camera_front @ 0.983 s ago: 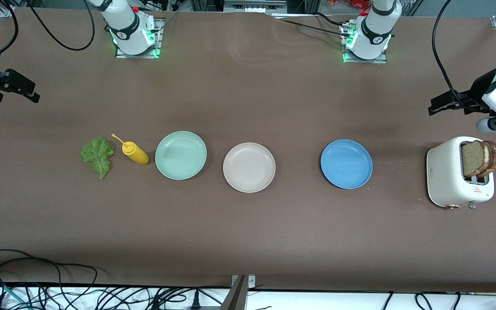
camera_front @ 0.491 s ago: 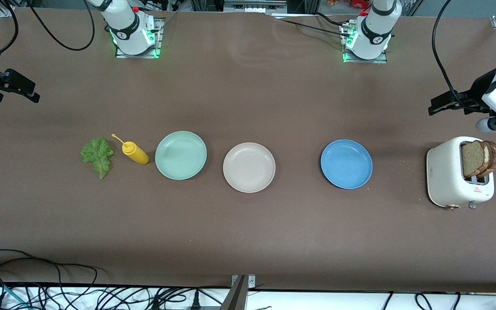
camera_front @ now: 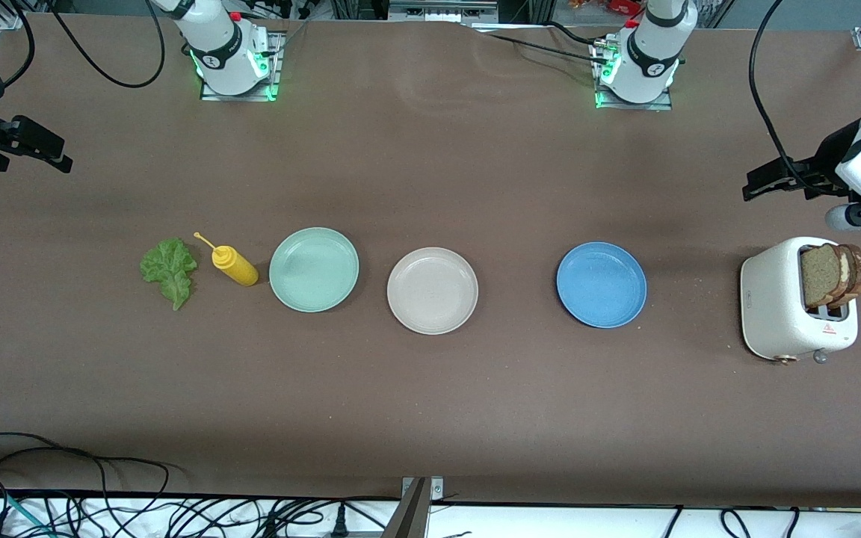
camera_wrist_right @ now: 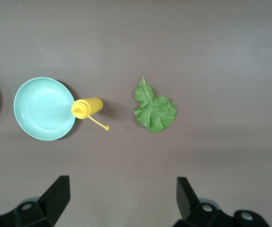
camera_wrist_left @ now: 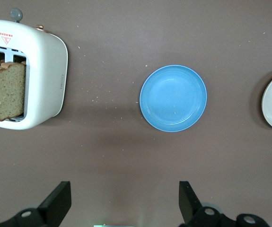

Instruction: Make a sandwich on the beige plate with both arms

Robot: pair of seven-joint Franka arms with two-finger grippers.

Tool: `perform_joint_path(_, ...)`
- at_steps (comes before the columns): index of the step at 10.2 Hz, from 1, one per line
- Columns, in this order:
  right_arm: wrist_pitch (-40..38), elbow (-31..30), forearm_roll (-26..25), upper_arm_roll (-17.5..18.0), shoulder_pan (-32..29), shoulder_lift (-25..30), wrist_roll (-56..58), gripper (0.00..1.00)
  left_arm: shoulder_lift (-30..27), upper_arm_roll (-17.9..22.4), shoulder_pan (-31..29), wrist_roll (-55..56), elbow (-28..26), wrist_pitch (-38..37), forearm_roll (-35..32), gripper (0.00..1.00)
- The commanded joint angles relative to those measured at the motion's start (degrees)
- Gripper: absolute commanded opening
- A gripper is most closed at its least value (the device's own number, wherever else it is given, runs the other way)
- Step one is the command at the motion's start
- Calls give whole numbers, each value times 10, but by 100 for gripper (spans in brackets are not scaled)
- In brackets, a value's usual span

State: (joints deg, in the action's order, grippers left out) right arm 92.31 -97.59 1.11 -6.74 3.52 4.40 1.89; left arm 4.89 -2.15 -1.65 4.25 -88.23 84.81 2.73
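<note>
Glossy white arms [camera_front: 221, 45], black joint bands, black cables, green-lit bases

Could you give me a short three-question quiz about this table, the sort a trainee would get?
1. True or false: the round pale beige plate lies between the round mint-green plate and the round blue plate.
2. Where are the two brown bread slices? A) on the beige plate B) in the white toaster C) beside the ruffled green lettuce leaf
3. Fill in: the left gripper and the right gripper are both ____.

Key: 1 true; 2 B; 3 open.
</note>
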Motion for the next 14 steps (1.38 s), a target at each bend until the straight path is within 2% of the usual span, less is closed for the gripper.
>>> perform_joint_path(1, -11, 4, -6, 1, 2, 5, 2, 100, 7, 0, -4, -3, 13, -1, 10, 100)
perform_joint_path(14, -8, 5, -4, -1, 2, 3, 2, 100, 13, 0, -3, -3, 14, 12, 10, 100)
